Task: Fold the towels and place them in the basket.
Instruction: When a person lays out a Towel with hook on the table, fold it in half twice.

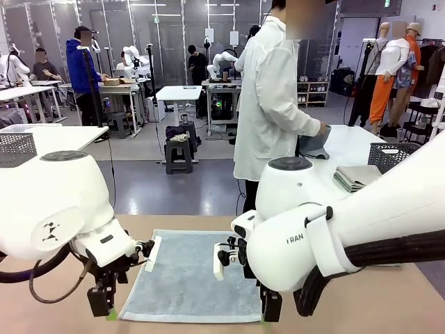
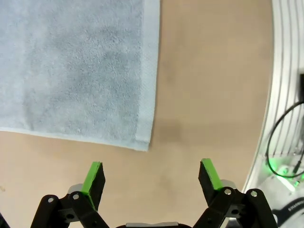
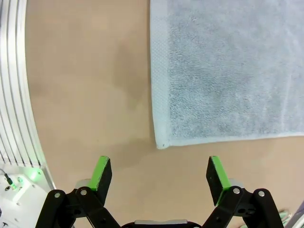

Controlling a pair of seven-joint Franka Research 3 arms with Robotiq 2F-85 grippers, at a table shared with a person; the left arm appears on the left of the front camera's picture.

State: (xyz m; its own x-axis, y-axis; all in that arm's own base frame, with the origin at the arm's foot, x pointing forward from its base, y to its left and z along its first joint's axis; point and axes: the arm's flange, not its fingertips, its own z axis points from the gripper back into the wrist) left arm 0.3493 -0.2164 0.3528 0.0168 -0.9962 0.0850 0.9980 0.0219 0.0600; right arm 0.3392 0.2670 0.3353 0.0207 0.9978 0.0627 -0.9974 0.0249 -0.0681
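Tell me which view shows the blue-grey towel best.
Front view: the towel lies spread flat, most of it visible. The left wrist view shows one corner and its bordering edges; the right wrist view, another corner.

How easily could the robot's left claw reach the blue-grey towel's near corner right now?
Probably easily: the left gripper hangs open just short of the towel corner, with only bare table between them and nothing in the way.

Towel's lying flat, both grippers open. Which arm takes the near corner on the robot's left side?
Left. The left gripper hangs open just short of that corner of the towel, which lines up between its fingers. The right gripper sits at the other near corner.
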